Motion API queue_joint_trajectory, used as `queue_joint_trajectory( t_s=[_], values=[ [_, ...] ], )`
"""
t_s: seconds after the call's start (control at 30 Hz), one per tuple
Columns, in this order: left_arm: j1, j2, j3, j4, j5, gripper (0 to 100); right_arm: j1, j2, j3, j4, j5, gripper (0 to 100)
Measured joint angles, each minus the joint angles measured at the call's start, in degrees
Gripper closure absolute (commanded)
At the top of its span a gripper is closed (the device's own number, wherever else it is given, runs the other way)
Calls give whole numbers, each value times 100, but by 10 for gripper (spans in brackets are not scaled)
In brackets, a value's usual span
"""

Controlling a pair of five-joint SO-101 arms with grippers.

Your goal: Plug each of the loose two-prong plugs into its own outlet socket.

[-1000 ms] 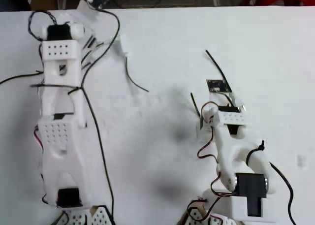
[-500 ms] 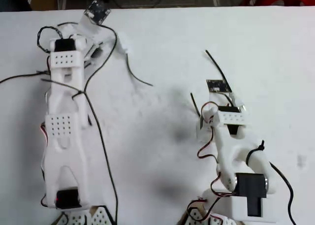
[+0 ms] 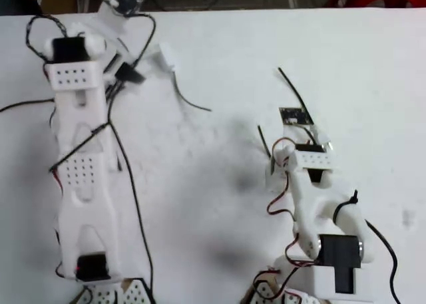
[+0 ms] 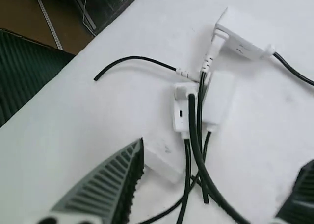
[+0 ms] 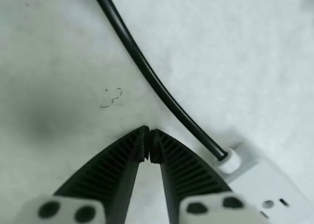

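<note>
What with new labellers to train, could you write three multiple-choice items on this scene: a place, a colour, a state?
1. The right gripper lies: A) beside a cord B) in a bowl C) on a chair.
2. That cord is: A) red B) black C) yellow.
3. The left gripper is: A) shut on a plug B) shut, empty C) open.
Key: 1 A, the cord runs just past its tips to an outlet; 2 B, it shows black against the white table; 3 C, its fingers stand wide apart.

White tabletop, white outlet socket, black cords (faintly glossy). Fingers black, ribbed with fine ridges; arm shells white, dotted with small holes.
</note>
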Motion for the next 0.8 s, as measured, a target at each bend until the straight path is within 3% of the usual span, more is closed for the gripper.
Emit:
queue_joint_trajectory(
  t_s=[0.1,0.23,0.37,0.47,0.63,0.8],
  values=[
    [9,-484,0,343,220,547,0,0,0,0,0,974],
    [-26,-1143,-9,440,1451,547,0,0,0,0,0,972],
    [-53,-1943,642,440,1943,547,0,0,0,0,0,894],
    [-53,-2734,1846,440,2013,547,-88,-26,-26,35,0,832],
    [404,-4448,4554,404,2338,547,-141,9,-404,404,0,823],
    [862,-5952,7156,-466,2602,547,-114,35,-1618,1591,396,822]
  ],
)
